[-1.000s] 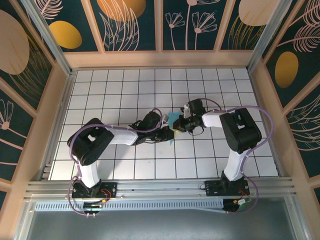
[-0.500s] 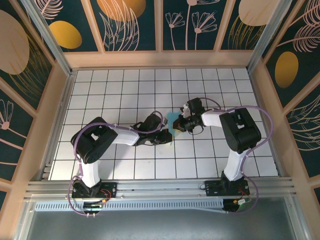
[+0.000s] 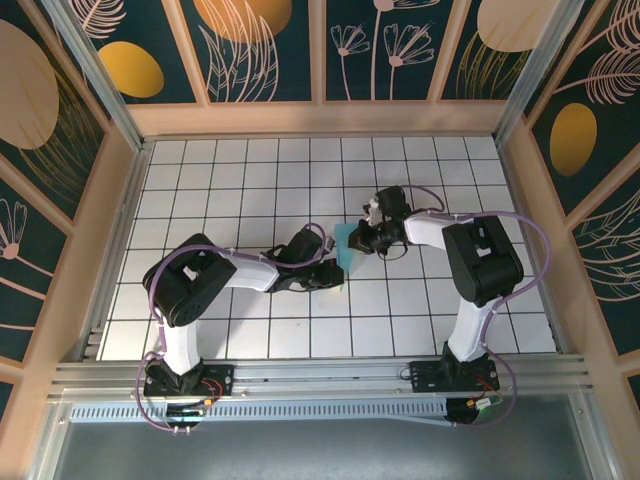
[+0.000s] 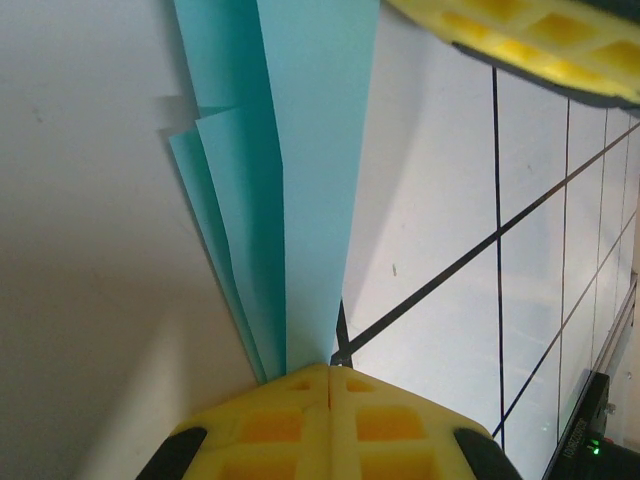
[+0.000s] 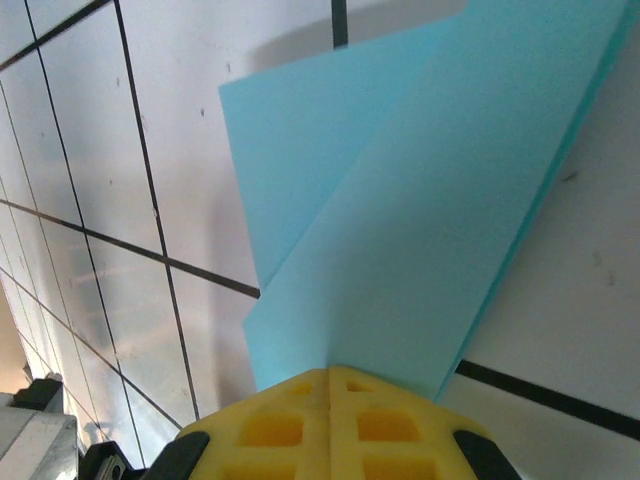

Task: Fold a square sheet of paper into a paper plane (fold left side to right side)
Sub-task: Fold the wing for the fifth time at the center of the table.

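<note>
Two end effectors pinch one thin, folded, light blue sheet of paper (image 3: pixel 347 247). The left end effector (image 4: pixel 328 378) holds its narrow end, fingers pressed together. The right end effector (image 5: pixel 330 378) grips another part of it. The paper is near the middle of the white grid surface (image 3: pixel 250 190).

The cyan paper (image 3: pixel 346 248) is thin, plain and light blue-green, folded into several flat layers. From above it is a small narrow shape near the middle of the table (image 3: pixel 250 180), between the left tool (image 3: pixel 332 268) and the right tool (image 3: pixel 366 240). The left wrist view shows at least 3 overlapping layers with straight, sharp edges, slightly fanned and tapering to the closed left tool, which pinches the narrow end. In the right wrist view, 2 broad flaps spread out from the closed right tool, casting a shadow on the table.
</note>
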Controlling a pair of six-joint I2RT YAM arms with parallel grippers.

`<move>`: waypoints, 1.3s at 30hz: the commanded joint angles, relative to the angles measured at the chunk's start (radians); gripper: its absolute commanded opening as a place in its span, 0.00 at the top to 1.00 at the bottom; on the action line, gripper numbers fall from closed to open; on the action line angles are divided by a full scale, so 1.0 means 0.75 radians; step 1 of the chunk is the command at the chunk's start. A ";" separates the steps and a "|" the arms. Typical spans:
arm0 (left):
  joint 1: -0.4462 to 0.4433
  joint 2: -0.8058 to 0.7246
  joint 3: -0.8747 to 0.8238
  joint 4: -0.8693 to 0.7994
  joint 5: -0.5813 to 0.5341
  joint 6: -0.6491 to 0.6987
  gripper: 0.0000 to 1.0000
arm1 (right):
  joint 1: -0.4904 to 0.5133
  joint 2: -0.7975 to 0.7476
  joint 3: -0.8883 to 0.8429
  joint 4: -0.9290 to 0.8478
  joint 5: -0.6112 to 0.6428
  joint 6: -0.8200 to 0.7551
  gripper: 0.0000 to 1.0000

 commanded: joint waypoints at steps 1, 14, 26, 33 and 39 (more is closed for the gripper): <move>0.001 0.045 -0.038 -0.098 -0.066 0.036 1.00 | -0.013 0.039 0.052 0.012 0.008 -0.032 1.00; 0.000 -0.058 0.013 -0.071 -0.023 0.015 1.00 | -0.033 0.145 0.021 -0.032 0.087 -0.054 1.00; -0.001 -0.038 0.167 -0.093 0.067 0.045 1.00 | -0.033 0.144 0.000 -0.023 0.084 -0.038 1.00; -0.001 0.050 0.241 -0.121 0.078 0.061 1.00 | -0.031 0.148 -0.004 -0.025 0.096 -0.035 1.00; -0.001 0.076 0.223 -0.125 0.077 0.060 1.00 | -0.030 0.158 -0.002 -0.029 0.102 -0.035 1.00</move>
